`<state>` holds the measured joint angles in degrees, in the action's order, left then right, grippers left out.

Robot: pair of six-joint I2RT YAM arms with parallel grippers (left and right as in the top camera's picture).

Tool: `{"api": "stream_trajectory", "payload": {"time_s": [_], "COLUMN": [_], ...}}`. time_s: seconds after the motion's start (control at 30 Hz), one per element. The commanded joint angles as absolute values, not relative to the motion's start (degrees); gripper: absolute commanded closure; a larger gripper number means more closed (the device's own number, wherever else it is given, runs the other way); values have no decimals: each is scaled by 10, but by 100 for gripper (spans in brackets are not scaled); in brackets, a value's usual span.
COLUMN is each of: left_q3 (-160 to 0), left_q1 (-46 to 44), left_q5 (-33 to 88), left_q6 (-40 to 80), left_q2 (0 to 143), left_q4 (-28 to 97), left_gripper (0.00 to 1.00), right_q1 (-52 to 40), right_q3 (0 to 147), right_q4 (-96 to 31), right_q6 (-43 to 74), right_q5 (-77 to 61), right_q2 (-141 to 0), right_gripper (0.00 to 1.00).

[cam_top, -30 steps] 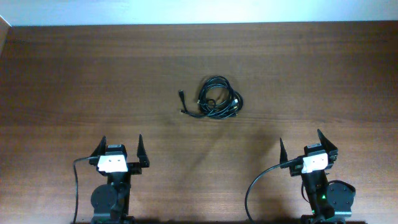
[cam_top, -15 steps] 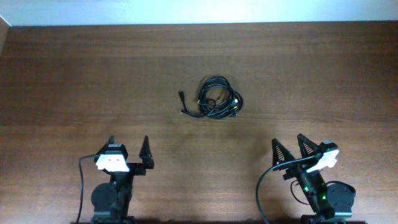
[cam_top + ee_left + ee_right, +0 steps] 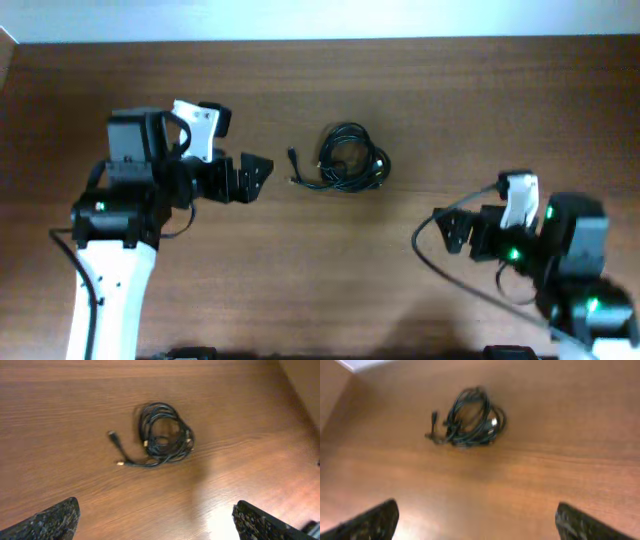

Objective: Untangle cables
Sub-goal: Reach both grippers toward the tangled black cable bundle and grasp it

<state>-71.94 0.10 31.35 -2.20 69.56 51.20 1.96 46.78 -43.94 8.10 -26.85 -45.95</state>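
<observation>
A tangled coil of thin black cables (image 3: 347, 160) is seen lying at the upper centre of the frame on a brown wooden bench (image 3: 480, 110). One plug end is trailed out to the left. The left claw (image 3: 262, 172) is spread wide and empty, near the coil's left side. The right claw (image 3: 447, 231), at lower right, is likewise spread wide with nothing gripped.

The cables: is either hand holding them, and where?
Nothing is held. The cables lie coiled on the table; the left hand and right hand are open, apart from them.
</observation>
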Motion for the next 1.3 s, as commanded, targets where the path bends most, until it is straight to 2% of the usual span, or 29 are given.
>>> {"api": "stream_trajectory", "payload": {"time_s": [0.0,0.1,0.23,0.33,0.47,0.6,0.83,1.03,1.1,1.27], "left_q3": [-748,-769,-774,-803,-810,-810,-810,-810,-810,-816], "left_q1": [2,1,-54,-106,-173,-213,-227,-227,-227,-227], "left_q5": [429,414,259,137,105,-55,-58,-51,6,62], "left_q6": [-72,-70,-55,-13,14,81,82,81,81,83], "left_q2": [701,701,727,791,920,982,1050,1191,1217,1217], "left_q4": [500,508,511,509,420,381,322,253,227,220], "left_gripper": [1,1,1,1,1,1,1,1,1,1], "right_q1": [22,22,22,22,22,22,22,22,22,22], "right_q3": [602,722,785,787,787,787,787,787,787,787], "right_q4": [-522,-604,-614,-625,-632,-651,-672,-686,-686,-686], "right_q6": [-9,-31,-44,-84,-83,-85,-85,-85,-86,-86], "right_q5": [-235,-173,-173,-172,-156,-160,-161,-162,-162,-162], "right_q2": [-562,-651,-660,-662,-668,-675,-705,-740,-745,-745], "right_gripper": [1,1,1,1,1,1,1,1,1,1]}}
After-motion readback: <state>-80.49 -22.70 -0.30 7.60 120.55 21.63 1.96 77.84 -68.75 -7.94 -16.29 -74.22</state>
